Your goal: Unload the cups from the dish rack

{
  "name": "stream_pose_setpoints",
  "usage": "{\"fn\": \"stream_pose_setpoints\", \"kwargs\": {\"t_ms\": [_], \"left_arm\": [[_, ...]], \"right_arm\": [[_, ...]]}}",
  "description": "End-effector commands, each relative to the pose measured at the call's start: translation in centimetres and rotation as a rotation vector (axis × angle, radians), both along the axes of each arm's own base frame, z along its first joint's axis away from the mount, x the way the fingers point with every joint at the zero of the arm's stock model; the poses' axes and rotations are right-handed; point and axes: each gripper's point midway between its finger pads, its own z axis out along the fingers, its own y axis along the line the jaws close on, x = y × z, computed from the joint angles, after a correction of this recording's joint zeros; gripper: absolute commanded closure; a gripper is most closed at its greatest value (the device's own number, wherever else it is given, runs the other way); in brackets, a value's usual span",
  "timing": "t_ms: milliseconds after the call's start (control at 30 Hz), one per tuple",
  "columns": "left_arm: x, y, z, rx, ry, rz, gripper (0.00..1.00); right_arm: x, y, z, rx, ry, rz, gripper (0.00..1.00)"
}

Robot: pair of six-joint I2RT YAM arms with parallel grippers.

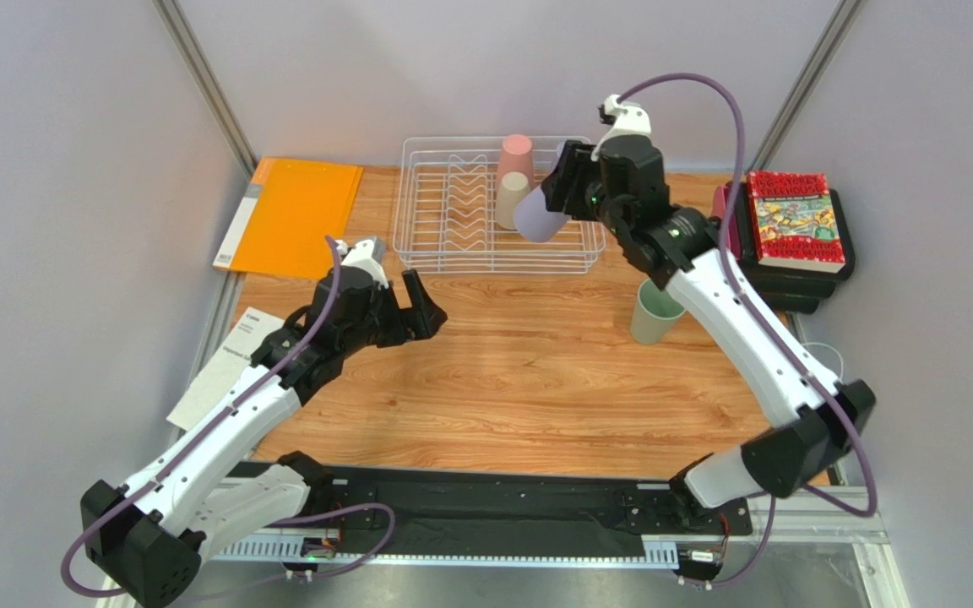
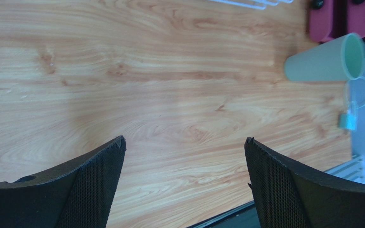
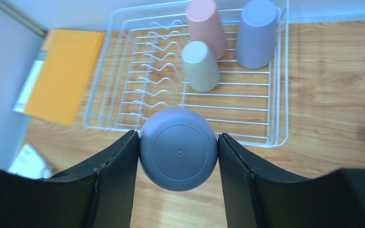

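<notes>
While right tool (image 3: pixel 177 137) clasps matte lavender cup (image 3: pixel 178 153), flat base showing, left tool (image 2: pixel 184 141) spread wide.

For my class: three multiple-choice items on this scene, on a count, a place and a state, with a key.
1. How many cups stand in the dish rack? A one B three C five
2. Where is the sage green cup? A in the rack B on the table C inside another cup
3. The right pincer is: A open B shut on nothing C gripping a lavender cup
Key: B, pink cup, beige cup and second lavender cup stand inside; B, it stands on the wood; C, both fingers press its sides.
</notes>
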Motion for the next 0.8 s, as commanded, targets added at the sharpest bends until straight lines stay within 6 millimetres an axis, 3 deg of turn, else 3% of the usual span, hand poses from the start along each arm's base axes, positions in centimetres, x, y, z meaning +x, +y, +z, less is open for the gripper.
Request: {"fn": "stream_pose_setpoints", "kwargs": {"t_ms": [0, 33, 67, 133, 167, 200, 233, 267, 333, 367, 567, 600, 633, 767], "left_arm": [[1.3, -2.4, 5.0, -0.255, -0.143, 0.018, 0.0], [1.2, -2.6, 4.9, -0.284, -0.145, 0.018, 0.0], [1.5, -2.9, 6.0, -0.329, -0.182, 0.019, 0.0], [1.4, -3.4, 6.2, -0.4, -0.176, 0.025, 0.0], [1.7, -3.8, 7.5, -0.451, -0.216, 0.018, 0.0], [1.3, -4.1, 6.8, -0.473, -0.193, 0.008, 0.0], [1.4, -4.4, 7.6, -0.531, -0.202, 0.008, 0.0], [1.5, -4.7, 9.1, -0.593, -0.247, -0.004, 0.0], [1.0, -5.1, 9.2, -0.66, -0.252, -0.024, 0.0], [0.8, -5.3, 10.8, -0.736, -0.287, -0.037, 0.0], [-0.7, -6.0, 13.9, -0.916, -0.347, -0.131, 0.0], [-0.8, -6.0, 13.3, -0.934, -0.342, -0.134, 0.0], [-1.1, -5.9, 14.5, -0.982, -0.386, -0.154, 0.0], [-1.0, -6.4, 13.8, -1.037, -0.354, -0.167, 0.01]], "right_arm": [[-4.6, 1.0, 4.7, 0.191, -0.073, 0.118, 1.0], [-5.4, 1.0, 4.3, 0.199, -0.061, 0.128, 1.0], [-6.7, 0.7, 5.4, 0.226, -0.082, 0.148, 1.0], [-8.2, 0.9, 5.7, 0.274, -0.072, 0.173, 1.0], [-9.3, 0.8, 5.6, 0.296, -0.067, 0.196, 1.0], [-9.9, 0.7, 5.6, 0.315, -0.065, 0.203, 1.0], [-10.9, 0.6, 6.7, 0.365, -0.085, 0.215, 1.0], [-11.7, 1.2, 5.4, 0.383, -0.05, 0.253, 1.0], [-12.5, 1.5, 5.4, 0.433, -0.059, 0.279, 1.0], [-13.4, 1.7, 4.8, 0.465, -0.042, 0.3, 1.0], [-15.2, 2.5, 4.1, 0.607, -0.034, 0.358, 1.0], [-15.2, 2.7, 3.5, 0.623, -0.036, 0.367, 1.0], [-15.5, 2.8, 3.4, 0.641, -0.037, 0.376, 1.0], [-15.9, 3.3, 2.5, 0.702, -0.023, 0.404, 1.0]]}}
